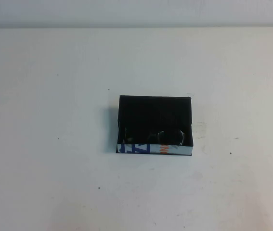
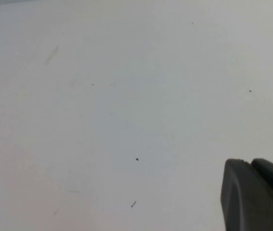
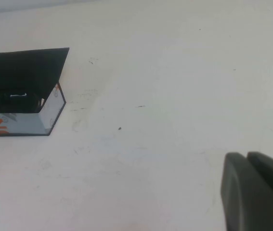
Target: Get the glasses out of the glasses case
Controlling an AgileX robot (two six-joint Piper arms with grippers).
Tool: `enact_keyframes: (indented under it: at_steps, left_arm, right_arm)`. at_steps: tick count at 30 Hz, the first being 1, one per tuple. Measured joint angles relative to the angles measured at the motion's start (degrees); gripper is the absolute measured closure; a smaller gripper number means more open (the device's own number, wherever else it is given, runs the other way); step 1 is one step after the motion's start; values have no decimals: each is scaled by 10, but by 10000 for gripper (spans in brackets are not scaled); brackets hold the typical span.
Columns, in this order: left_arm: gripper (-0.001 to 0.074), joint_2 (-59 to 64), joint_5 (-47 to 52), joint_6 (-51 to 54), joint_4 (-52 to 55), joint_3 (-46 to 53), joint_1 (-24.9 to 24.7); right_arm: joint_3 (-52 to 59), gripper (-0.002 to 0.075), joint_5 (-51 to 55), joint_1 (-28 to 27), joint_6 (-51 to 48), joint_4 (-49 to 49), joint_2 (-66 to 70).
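Note:
The glasses case (image 1: 177, 149) is an open black box in the middle of the white table, its white strip with blue and orange marks facing me. The black glasses (image 1: 158, 135) lie inside it, near the front wall, hard to tell from the dark interior. In the right wrist view the case (image 3: 49, 109) is off to one side, with a glint of the glasses (image 3: 19, 96) inside. My right gripper (image 3: 246, 155) is shut and empty above bare table, well away from the case. My left gripper (image 2: 249, 162) is shut and empty above bare table. Neither gripper shows in the high view.
The white table (image 1: 54, 183) extends widely on all sides of the case, with small dark specks and scuffs. A pale back wall (image 1: 136, 12) borders the table's far edge.

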Motion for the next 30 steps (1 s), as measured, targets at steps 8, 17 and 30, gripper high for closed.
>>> enact_keyframes:
  at_steps: [8, 17, 30]
  left_arm:
    - [740, 0, 0, 0, 0, 0, 0]
    - [740, 0, 0, 0, 0, 0, 0]
    - [740, 0, 0, 0, 0, 0, 0]
  right_arm:
    - [0, 743, 0, 0, 0, 2, 0]
    - [0, 744, 0, 0, 0, 14, 0]
    - [-271, 744, 196, 0, 2, 16, 26]
